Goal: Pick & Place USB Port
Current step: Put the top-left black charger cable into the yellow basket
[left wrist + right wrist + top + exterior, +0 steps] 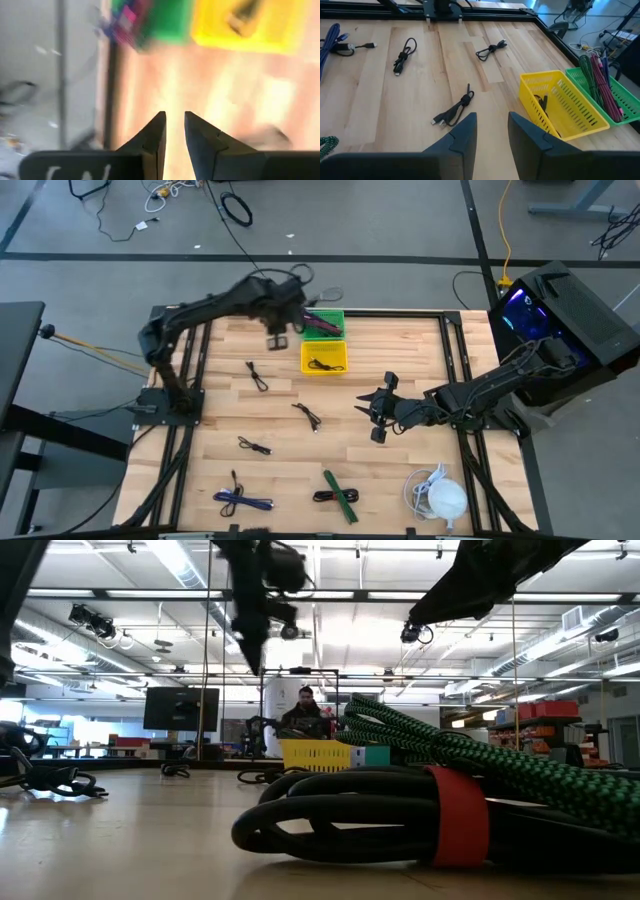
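Coiled black cable (380, 815) with a red strap fills the low view's foreground, a green braided cable (470, 765) lying over it (a person sits far behind).

From above, the left gripper (277, 340) hovers just left of the yellow basket (325, 358), which holds a black USB cable (322, 364); the green basket (327, 324) sits behind. The right gripper (378, 418) waits mid-table.

Left wrist view: fingers (155, 140) narrowly parted, holding nothing.

Right wrist view: fingers (465, 130) moderately parted, empty.
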